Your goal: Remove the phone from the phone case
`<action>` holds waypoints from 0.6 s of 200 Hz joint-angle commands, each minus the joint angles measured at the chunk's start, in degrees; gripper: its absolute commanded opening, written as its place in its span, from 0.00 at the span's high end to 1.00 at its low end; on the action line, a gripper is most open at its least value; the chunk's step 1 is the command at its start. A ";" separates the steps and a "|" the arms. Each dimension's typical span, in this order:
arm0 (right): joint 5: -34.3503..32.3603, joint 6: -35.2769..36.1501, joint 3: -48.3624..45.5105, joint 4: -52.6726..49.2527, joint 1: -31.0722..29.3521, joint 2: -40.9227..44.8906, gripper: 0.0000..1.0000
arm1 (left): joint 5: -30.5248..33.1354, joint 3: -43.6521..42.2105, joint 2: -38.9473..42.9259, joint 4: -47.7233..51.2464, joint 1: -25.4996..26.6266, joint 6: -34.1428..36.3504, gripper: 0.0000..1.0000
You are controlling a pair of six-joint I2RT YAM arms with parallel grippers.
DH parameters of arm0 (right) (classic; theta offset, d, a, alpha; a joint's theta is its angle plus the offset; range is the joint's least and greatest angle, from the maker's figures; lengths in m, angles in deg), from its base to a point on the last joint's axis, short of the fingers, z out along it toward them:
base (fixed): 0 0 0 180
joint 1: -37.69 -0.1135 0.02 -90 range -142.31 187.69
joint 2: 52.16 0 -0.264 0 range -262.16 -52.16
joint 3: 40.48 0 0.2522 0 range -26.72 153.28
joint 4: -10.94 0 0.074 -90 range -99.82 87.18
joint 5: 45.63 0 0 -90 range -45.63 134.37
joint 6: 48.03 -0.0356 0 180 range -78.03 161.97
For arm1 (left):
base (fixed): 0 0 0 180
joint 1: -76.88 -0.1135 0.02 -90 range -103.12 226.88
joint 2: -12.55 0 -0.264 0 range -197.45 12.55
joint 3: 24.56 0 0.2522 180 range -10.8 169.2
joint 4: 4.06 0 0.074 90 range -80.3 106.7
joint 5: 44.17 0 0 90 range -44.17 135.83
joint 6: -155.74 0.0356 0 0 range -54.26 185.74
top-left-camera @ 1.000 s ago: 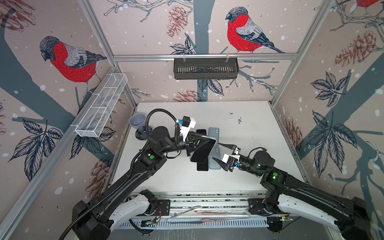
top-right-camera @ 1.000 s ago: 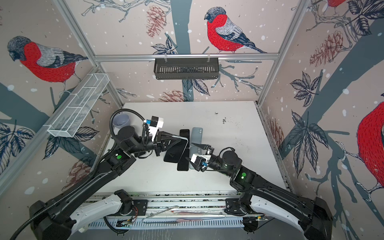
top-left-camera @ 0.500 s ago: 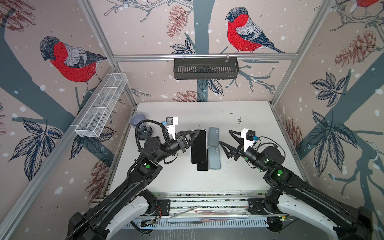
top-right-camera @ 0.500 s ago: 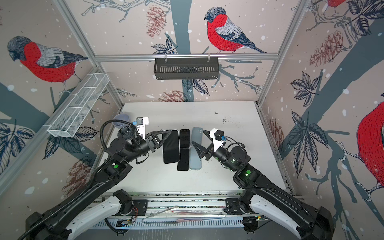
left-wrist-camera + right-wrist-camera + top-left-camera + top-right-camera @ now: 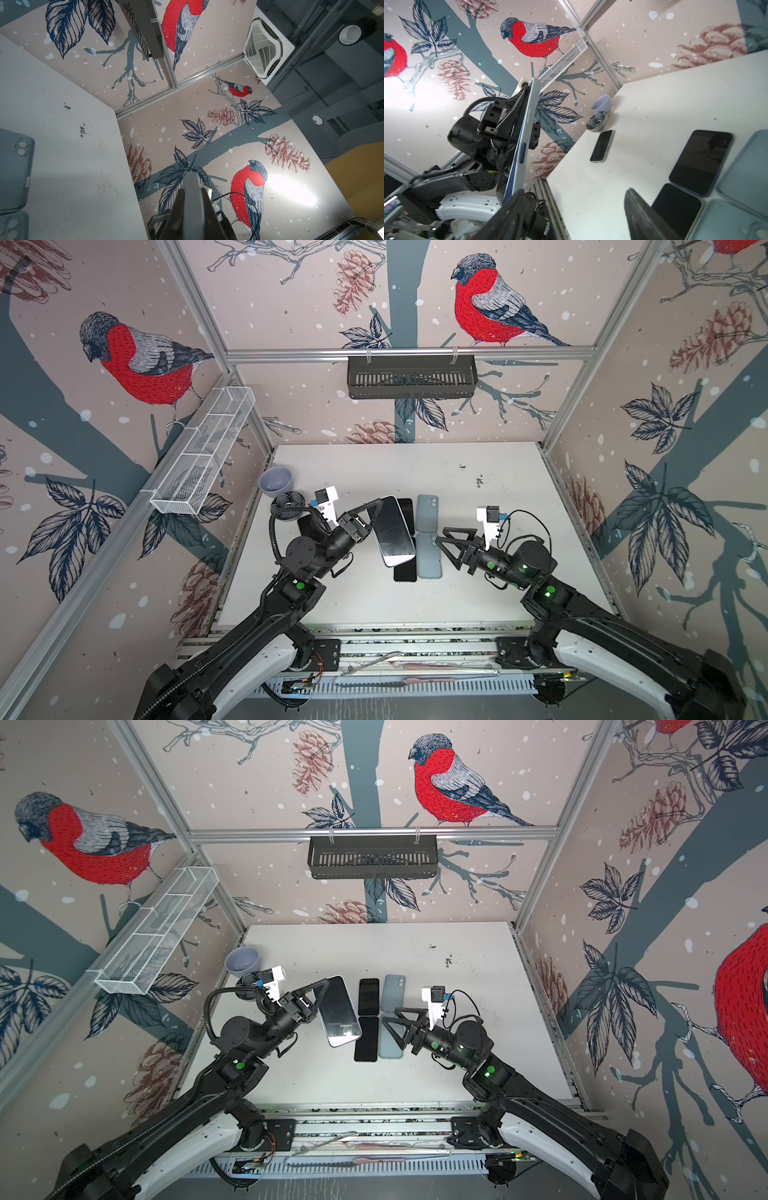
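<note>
My left gripper (image 5: pixel 376 506) is shut on the long edge of a phone (image 5: pixel 392 533) with a dark screen, still in its pale phone case (image 5: pixel 522 143). It holds the phone above the table, screen up and slightly tilted in both top views (image 5: pixel 338 1011). In the left wrist view the case's edge (image 5: pixel 193 207) sits clamped between the two fingers. My right gripper (image 5: pixel 442 537) hovers to the right of the phone, apart from it and pointing at it. Its jaws are open with nothing between them (image 5: pixel 575 209). In that right wrist view the cased phone shows edge-on.
On the white table (image 5: pixel 498 572) two bare black phones (image 5: pixel 405 572) (image 5: pixel 369 996) lie beside two grey-blue empty cases (image 5: pixel 428 512) (image 5: pixel 429 558). Another phone (image 5: pixel 602 145) lies near the left arm. A lavender bowl (image 5: pixel 276 481) and a dark bowl (image 5: pixel 286 502) stand at the table's left edge.
The right gripper has stayed about where it was, to the right of the phone. The left gripper keeps hold and has carried the phone left and down, with its screen now less tilted.
</note>
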 commanded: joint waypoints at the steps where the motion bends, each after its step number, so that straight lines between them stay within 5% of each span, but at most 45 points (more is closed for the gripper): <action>1: 3.83 -4.79 -0.78 8.39 -0.49 -1.23 0.26 | 1.36 -0.44 0.08 -9.30 -0.02 -2.73 1.00; 120: 3.49 -5.06 -0.44 15.49 -6.74 -9.49 0.33 | -0.65 -1.07 -2.40 -13.13 -0.09 -4.20 1.00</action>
